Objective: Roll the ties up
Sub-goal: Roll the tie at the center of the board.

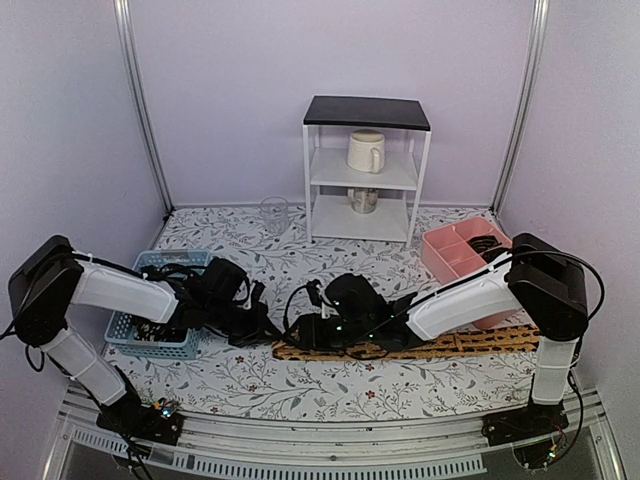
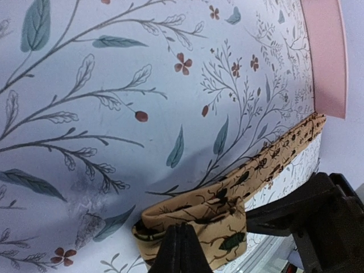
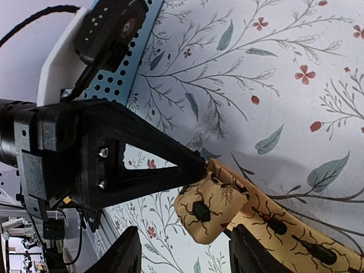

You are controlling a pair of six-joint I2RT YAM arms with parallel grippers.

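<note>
Left wrist: left pincer (image 2: 181,232) clamps tie (image 2: 224,196).

1. A tan tie (image 2: 267,162) with dark insect-like markings is lying on a table (image 2: 114,85) printed with leaves, stems and small red flowers.
2. The tie's near end is lying folded back on itself in a flat loop.
3. The left hand (image 2: 181,234) is pressing its dark fingers together on that loop.
4. A pink tray (image 2: 325,57) is showing at the top right, just beside the tie's far stretch.
5. A black machine part (image 2: 318,222) is sitting beside the fold.
</note>
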